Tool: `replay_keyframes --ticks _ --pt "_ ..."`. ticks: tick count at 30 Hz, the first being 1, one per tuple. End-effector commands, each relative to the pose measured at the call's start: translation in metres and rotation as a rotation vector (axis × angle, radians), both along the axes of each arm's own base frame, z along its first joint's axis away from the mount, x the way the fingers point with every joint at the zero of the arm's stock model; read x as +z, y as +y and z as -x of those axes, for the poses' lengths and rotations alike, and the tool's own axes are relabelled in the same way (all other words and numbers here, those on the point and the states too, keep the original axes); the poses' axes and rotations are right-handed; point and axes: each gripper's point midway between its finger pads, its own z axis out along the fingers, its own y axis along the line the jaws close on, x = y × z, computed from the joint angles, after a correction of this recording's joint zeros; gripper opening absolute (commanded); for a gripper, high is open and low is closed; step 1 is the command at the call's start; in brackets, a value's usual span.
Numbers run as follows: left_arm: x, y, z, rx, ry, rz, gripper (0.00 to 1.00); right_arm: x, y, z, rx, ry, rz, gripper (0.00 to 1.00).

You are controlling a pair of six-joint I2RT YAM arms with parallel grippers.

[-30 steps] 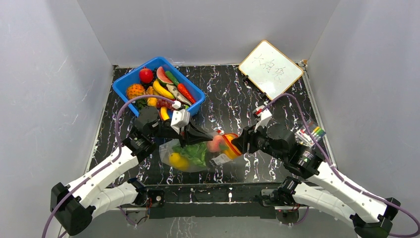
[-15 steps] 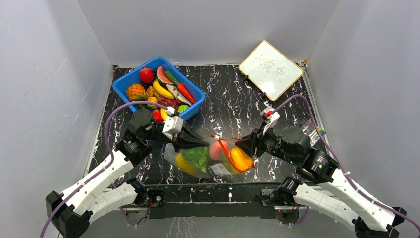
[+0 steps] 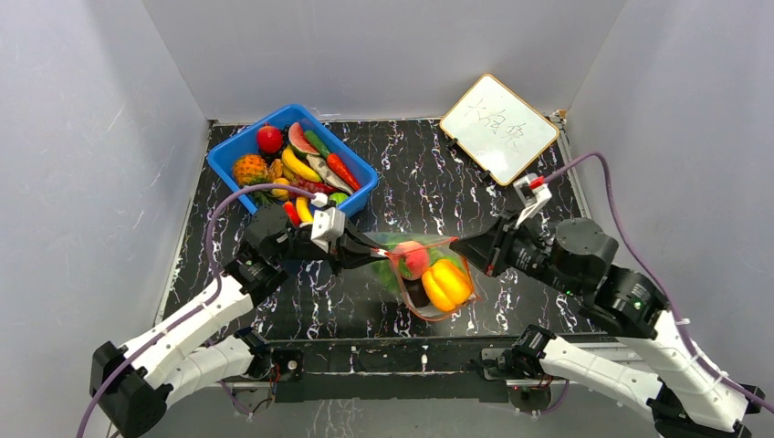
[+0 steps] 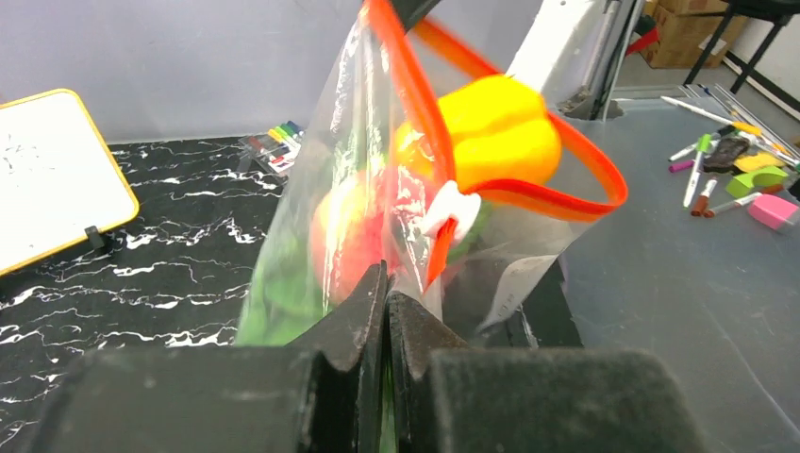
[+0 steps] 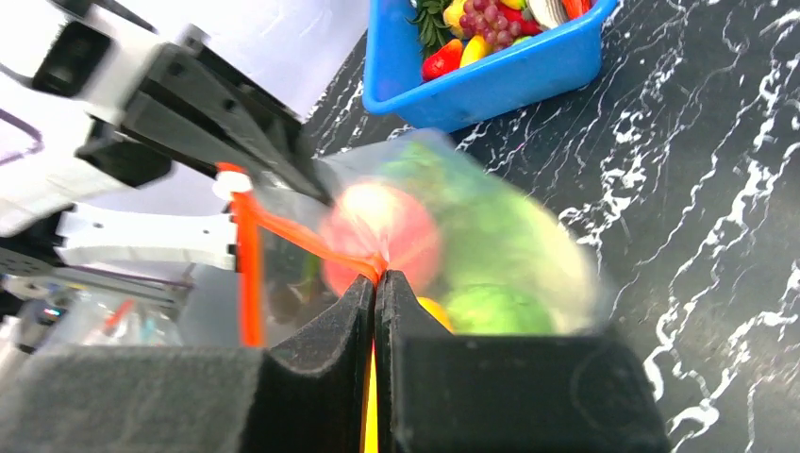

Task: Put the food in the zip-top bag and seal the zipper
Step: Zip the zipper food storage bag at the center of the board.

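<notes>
The clear zip-top bag (image 3: pixel 422 278) hangs above the table, stretched between both grippers. Its food shows through the plastic: a yellow pepper (image 3: pixel 447 285), a red-pink fruit (image 3: pixel 413 258) and green lettuce (image 3: pixel 391 272). My left gripper (image 3: pixel 365 253) is shut on the bag's left edge; in its wrist view the jaws (image 4: pixel 387 288) pinch clear plastic just below the white slider (image 4: pixel 451 208). The red-orange zipper (image 4: pixel 528 193) loops open around the pepper (image 4: pixel 500 132). My right gripper (image 3: pixel 464 253) is shut on the zipper strip (image 5: pixel 311 241) at the bag's right side, jaws (image 5: pixel 375 281) closed tight.
A blue bin (image 3: pixel 360 182) with several more toy foods stands at the back left. A whiteboard (image 3: pixel 498 128) leans at the back right. Markers (image 4: pixel 283 142) lie by the right wall. White walls enclose the black marbled table (image 3: pixel 429 182).
My right gripper has closed on the zipper and pulled right and up. The bag's mouth has been pulled open and now hangs taut between both grippers.
</notes>
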Motion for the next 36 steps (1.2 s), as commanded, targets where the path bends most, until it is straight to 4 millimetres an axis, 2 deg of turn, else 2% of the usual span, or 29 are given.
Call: replay_keyframes --ticks 1,2,5,7,10,12,16,20,25,28,32,36 --pt "-0.008 -0.009 -0.016 0.046 0.022 0.057 0.00 0.037 -0.022 -0.008 -0.184 0.121 -0.078 0.00" --pt "-0.012 -0.010 -0.016 0.041 0.038 0.065 0.00 0.037 -0.029 -0.011 -0.229 0.135 -0.069 0.00" --pt "-0.015 -0.014 -0.015 0.019 0.072 0.109 0.00 0.010 -0.036 -0.021 -0.311 0.173 -0.008 0.00" --pt "-0.016 -0.016 -0.015 0.005 0.083 0.111 0.00 0.001 -0.041 -0.024 -0.343 0.190 0.038 0.00" --pt "-0.017 -0.017 -0.013 -0.010 0.098 0.135 0.00 -0.035 -0.039 -0.034 -0.366 0.196 0.118 0.00" --pt "-0.022 -0.018 -0.012 -0.021 0.121 0.131 0.00 -0.046 -0.039 -0.038 -0.365 0.190 0.168 0.00" --pt "-0.032 -0.018 -0.011 -0.022 0.147 0.134 0.00 -0.046 -0.038 -0.046 -0.363 0.135 0.214 0.00" --pt "-0.045 -0.016 -0.013 0.003 0.157 0.101 0.00 -0.052 -0.048 -0.051 -0.402 0.107 0.273 0.00" --pt "-0.050 -0.013 -0.009 -0.003 0.157 0.109 0.00 -0.050 -0.041 -0.036 -0.241 -0.006 0.287 0.15" --pt "-0.047 -0.013 -0.006 -0.019 0.151 0.125 0.00 -0.037 -0.028 -0.022 -0.106 -0.066 0.250 0.23" --pt "-0.048 -0.013 -0.004 -0.031 0.146 0.125 0.00 -0.027 -0.014 -0.017 0.006 -0.145 0.259 0.30" --pt "-0.047 -0.012 -0.003 -0.033 0.146 0.137 0.00 -0.016 0.018 -0.017 0.171 -0.272 0.249 0.40"
